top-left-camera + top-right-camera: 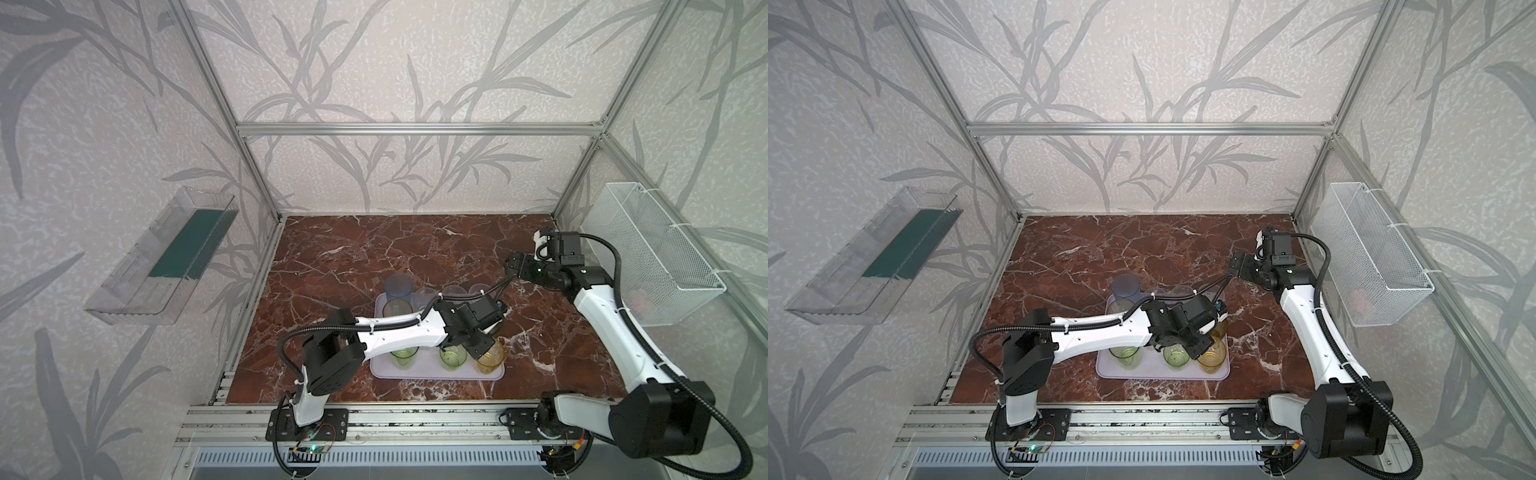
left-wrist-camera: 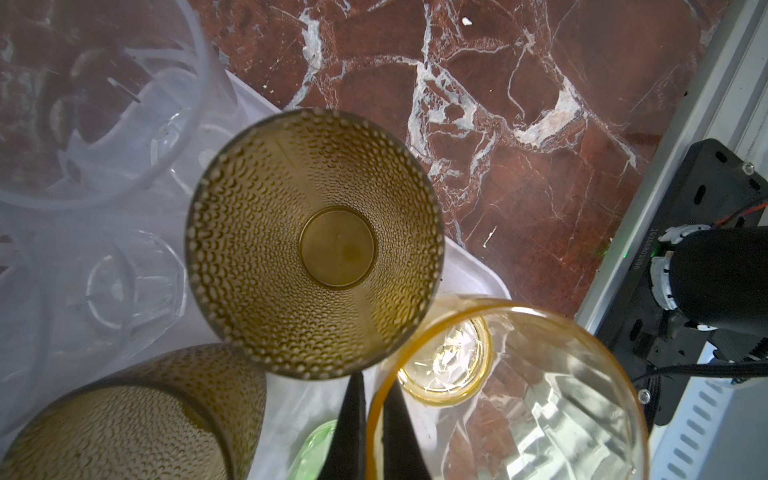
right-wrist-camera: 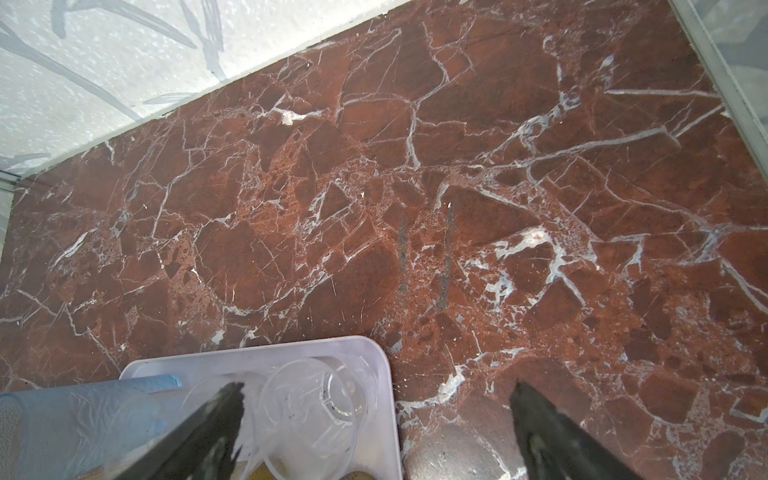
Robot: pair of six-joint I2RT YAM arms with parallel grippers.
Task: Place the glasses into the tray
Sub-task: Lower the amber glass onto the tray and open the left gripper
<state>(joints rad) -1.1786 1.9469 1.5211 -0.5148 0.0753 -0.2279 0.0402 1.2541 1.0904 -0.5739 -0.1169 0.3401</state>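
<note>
The pale lilac tray (image 1: 384,370) (image 1: 1109,370) lies at the front middle of the marble table. It holds several glasses: a tall frosted blue-grey one (image 1: 398,286), two light green ones (image 1: 403,357) (image 1: 453,356), two dotted olive-brown ones (image 2: 316,245) (image 2: 124,419) and clear ones (image 2: 95,104) (image 3: 316,395). My left gripper (image 2: 374,386) (image 1: 478,353) is shut on the rim of the amber-yellow glass (image 2: 519,395) (image 1: 491,358) at the tray's front right corner, one finger inside and one outside. Whether that glass rests on the tray I cannot tell. My right gripper (image 3: 378,390) (image 1: 513,264) hangs open and holds nothing, behind and to the right of the tray.
A clear bin with a green bottom (image 1: 166,257) hangs on the left wall. A white wire basket (image 1: 652,253) hangs on the right wall. An aluminium rail (image 1: 415,415) with both arm bases runs along the front edge. The left arm lies across the tray's middle.
</note>
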